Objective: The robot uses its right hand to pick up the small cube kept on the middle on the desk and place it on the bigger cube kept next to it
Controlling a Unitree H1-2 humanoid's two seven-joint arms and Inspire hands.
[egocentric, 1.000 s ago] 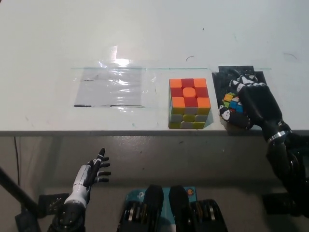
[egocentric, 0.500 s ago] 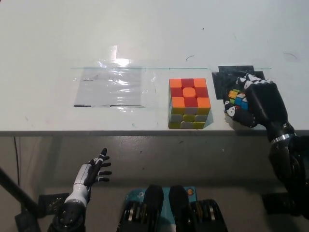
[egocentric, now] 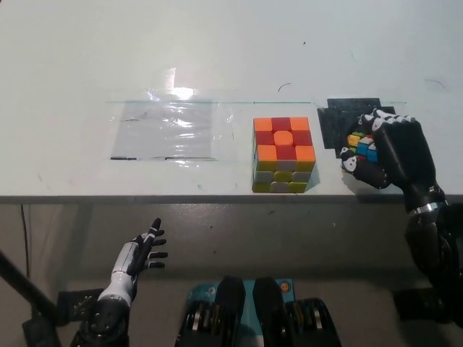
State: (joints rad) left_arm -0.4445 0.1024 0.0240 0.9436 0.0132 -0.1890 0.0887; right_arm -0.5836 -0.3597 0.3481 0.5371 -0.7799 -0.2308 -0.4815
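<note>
The small cube point(egocentric: 361, 143), a multicoloured puzzle cube, sits in the grip of the black right hand point(egocentric: 387, 152), whose fingers point(egocentric: 356, 165) wrap around it over the black mat point(egocentric: 340, 119) near the bench's point(egocentric: 217, 50) front edge. The bigger cube point(egocentric: 283, 154), orange and red on top with yellow and grey sides, stands at 9 o'clock from the small cube, apart from it. A clear plastic sheet point(egocentric: 166, 130) lies flat at 9 o'clock from the bigger cube. The white left hand point(egocentric: 137, 256) rests below the bench edge, fingers spread and holding nothing.
</note>
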